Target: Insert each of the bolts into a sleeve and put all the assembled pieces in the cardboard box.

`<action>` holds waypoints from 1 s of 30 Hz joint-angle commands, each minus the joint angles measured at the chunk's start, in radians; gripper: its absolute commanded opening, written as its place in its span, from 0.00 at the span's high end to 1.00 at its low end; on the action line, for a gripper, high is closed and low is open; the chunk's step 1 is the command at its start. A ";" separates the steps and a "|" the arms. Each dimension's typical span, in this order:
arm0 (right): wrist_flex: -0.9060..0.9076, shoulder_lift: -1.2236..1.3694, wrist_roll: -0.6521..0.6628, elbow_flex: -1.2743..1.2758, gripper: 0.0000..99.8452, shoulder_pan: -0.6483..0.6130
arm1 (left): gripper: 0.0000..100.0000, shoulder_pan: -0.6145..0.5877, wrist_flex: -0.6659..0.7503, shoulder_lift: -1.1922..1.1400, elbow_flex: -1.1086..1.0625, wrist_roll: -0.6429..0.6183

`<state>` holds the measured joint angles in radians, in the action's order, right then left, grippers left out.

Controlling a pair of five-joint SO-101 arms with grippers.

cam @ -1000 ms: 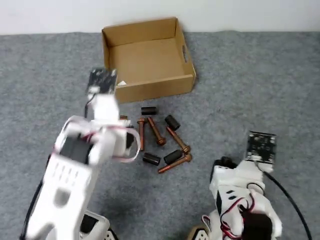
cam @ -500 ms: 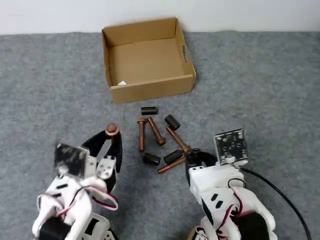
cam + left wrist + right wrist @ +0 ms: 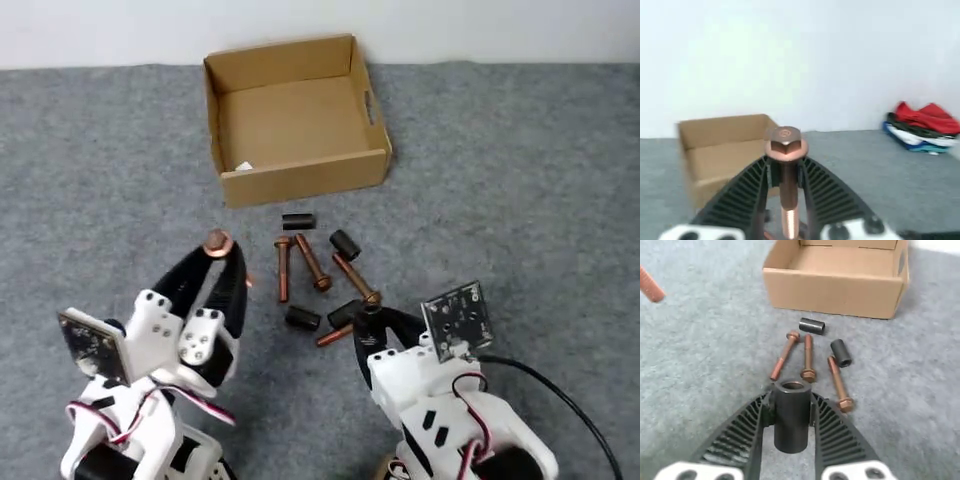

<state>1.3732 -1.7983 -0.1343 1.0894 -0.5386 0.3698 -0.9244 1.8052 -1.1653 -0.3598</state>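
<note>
Left gripper [image 3: 785, 167]: the fingers are pinching a bolt [image 3: 785, 145] just under its hex head, with the shank running back between them. It is hanging above the mat [image 3: 100, 150] beside the pile, probably so the threaded end is free for mating. Right gripper [image 3: 790, 401]: it is clamping a sleeve [image 3: 791, 420] by its sides over the near edge of the pile, with the bore facing up and unobstructed, apparently so a bolt can enter. The two held parts are sitting well apart and are not yet aligned; insertion is judged the step in hand. Loose bolts [image 3: 283, 268] and sleeves [image 3: 297, 221] are lying scattered between the arms and the box [image 3: 300, 182]. The box is standing open-topped at the far side, holding no assembled piece, only a small white scrap [image 3: 243, 166].
</note>
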 commanded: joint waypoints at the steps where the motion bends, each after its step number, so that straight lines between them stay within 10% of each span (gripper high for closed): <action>1: -0.048 0.015 0.015 -0.040 0.99 -0.045 | 1.00 0.106 0.046 0.008 0.050 -0.080; 30: -0.297 0.027 0.330 0.066 0.99 -0.225 | 1.00 0.276 0.135 0.006 -0.008 -0.137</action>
<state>1.1093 -1.7952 0.1741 1.1692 -0.7549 0.6414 -0.8355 1.8067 -1.1745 -0.4872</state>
